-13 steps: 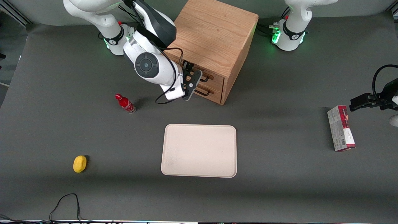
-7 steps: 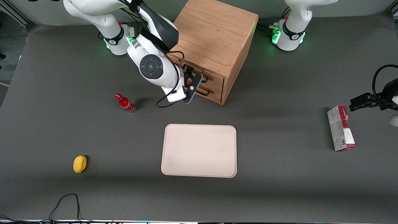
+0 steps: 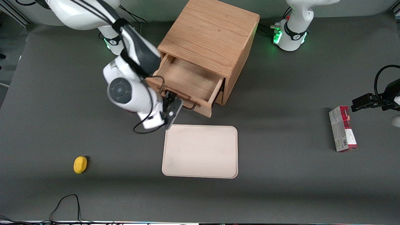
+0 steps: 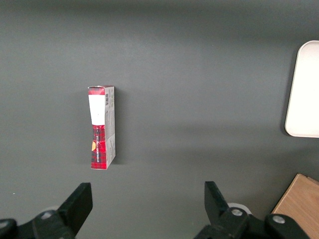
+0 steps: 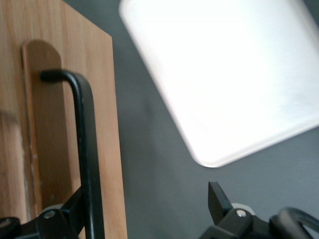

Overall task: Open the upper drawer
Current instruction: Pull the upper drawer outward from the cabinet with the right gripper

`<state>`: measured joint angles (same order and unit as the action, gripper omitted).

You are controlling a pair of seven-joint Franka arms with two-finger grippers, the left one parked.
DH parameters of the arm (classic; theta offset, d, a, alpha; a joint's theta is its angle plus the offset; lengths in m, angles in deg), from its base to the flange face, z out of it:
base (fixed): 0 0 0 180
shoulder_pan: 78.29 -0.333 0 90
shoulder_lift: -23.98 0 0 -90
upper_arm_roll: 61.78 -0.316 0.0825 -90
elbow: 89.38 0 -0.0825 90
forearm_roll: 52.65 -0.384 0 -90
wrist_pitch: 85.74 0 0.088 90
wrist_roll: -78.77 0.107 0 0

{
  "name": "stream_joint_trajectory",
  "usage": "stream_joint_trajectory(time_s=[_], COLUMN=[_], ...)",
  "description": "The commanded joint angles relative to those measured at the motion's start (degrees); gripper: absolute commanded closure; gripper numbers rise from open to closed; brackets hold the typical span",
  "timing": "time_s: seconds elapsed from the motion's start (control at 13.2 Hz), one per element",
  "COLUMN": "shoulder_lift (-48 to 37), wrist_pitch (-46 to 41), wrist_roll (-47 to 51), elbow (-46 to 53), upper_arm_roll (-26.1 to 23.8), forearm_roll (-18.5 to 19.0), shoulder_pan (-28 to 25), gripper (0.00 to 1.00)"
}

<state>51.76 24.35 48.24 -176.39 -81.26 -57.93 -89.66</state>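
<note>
The light oak upper drawer (image 3: pixel 187 82) of the boxy wooden cabinet (image 3: pixel 210 31) stands pulled well out toward the front camera, its bare wooden inside showing. Its front panel hangs over the grey table mat (image 3: pixel 281 93), near the far edge of the flat cream rectangular tray (image 3: pixel 200 151).

The right arm's black two-finger gripper (image 3: pixel 175 104) sits at the drawer front, at the thin black bar handle (image 3: pixel 189 107). In the right wrist view the handle (image 5: pixel 84 149) runs down the oak panel (image 5: pixel 55 124) and passes just inside one finger (image 5: pixel 75 206), while the other finger (image 5: pixel 217 196) stands well apart from it over the mat. So the fingers are spread, with the bar between them.

A small yellow rounded object (image 3: pixel 80 164) lies toward the working arm's end of the table, level with the near half of the tray. A red and white carton (image 3: pixel 342 128) lies toward the parked arm's end.
</note>
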Motion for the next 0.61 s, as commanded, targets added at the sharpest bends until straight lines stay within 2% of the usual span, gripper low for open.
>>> stream_joint_trajectory(time_s=[0.0, 0.38, 0.53], shoulder_lift=[3.1, 3.4, 2.4], wrist_pitch=[-0.6, 0.5, -0.2], wrist_roll=[-2.5, -1.6, 2.2], elbow=[6.1, 9.5, 9.8], upper_arm_roll=[3.0, 5.1, 5.2], forearm_roll=[0.7, 0.8, 0.4], shoulder_pan=[-0.3, -0.3, -0.3], gripper=[0.00, 0.00, 0.00])
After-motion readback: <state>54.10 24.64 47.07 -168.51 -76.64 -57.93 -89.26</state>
